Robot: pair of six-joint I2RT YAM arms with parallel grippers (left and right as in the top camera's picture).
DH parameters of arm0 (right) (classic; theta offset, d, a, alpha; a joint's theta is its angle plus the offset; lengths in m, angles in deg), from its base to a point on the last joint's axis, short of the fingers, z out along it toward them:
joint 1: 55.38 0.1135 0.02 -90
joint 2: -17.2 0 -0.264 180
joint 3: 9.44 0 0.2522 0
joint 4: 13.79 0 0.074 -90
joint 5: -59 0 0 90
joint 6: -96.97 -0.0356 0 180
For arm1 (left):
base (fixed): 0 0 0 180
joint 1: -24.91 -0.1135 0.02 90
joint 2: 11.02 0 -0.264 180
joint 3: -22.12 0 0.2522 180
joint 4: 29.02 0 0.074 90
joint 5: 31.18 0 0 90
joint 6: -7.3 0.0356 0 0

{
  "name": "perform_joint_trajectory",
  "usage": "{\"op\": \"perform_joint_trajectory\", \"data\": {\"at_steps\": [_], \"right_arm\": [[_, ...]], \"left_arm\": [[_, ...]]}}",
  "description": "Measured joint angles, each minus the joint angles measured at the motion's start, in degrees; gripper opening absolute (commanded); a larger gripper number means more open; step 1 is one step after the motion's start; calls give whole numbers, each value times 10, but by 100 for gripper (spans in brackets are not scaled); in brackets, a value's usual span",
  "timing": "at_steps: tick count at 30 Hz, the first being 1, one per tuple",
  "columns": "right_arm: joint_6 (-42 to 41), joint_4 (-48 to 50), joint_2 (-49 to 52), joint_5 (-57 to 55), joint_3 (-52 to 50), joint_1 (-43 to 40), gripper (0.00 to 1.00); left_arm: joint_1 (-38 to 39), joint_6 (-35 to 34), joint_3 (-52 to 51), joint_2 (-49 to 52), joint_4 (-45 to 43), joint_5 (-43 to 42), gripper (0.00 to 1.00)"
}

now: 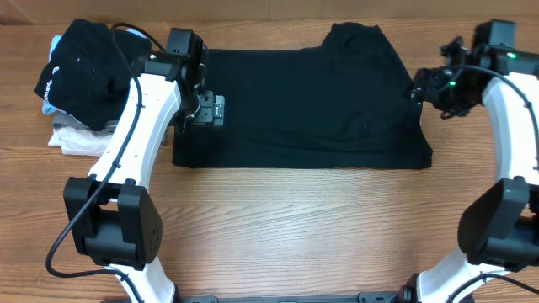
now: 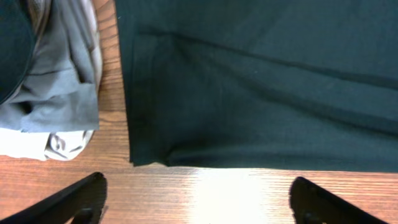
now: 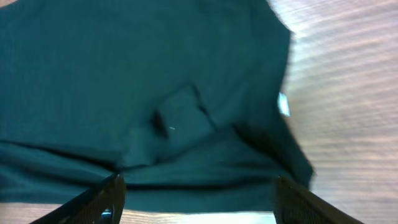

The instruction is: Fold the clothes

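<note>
A black garment (image 1: 307,109) lies spread flat across the middle of the table, folded into a wide rectangle with one sleeve sticking out at the far right top. My left gripper (image 1: 209,110) hovers over its left edge, open and empty; the left wrist view shows the dark cloth (image 2: 261,87) with its corner above bare wood between the fingers (image 2: 196,199). My right gripper (image 1: 418,87) is at the garment's right edge, open and empty; the right wrist view shows the cloth (image 3: 143,99) ahead of the fingers (image 3: 196,199).
A pile of clothes sits at the far left: a black piece (image 1: 84,67) on top of white and grey ones (image 1: 76,139). It also shows in the left wrist view (image 2: 59,87). Bare wooden table (image 1: 295,227) lies in front of the garment.
</note>
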Motion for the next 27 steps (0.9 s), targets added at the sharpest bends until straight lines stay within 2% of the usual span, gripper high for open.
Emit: {"op": "perform_joint_trajectory", "data": {"at_steps": [2, 3, 5, 6, 8, 9, 10, 17, 21, 27], "right_arm": [[-10, -2, 2, -7, 0, 21, 45], [-13, -6, 3, -10, 0, 31, 35], [-21, -13, 7, -16, -13, 47, 24], [-27, -16, 8, -16, -21, 51, 23], [-41, -10, 12, -19, -52, 52, 15], [-44, -2, 13, -20, -73, 51, 5], [-51, 10, 15, -21, -101, 51, 4], [-66, 115, 23, -16, -210, 51, 4], [-69, 170, 23, -13, -232, 51, 4], [-79, 215, 23, -12, -274, 51, 4]], "left_arm": [[0, 5, 0, 0, 0, -6, 51], [0, 2, 0, 0, 1, -9, 29], [0, 3, -5, 0, 5, -19, 9], [1, 3, -13, 0, 5, -24, 4], [1, -2, -47, 0, 2, -32, 4], [2, -4, -63, 0, -1, -34, 4], [2, -4, -87, 2, -9, -37, 4], [2, -29, -185, 3, -120, -40, 4], [5, -37, -227, 3, -204, -40, 4], [8, -45, -282, 3, -268, -41, 4]]}}
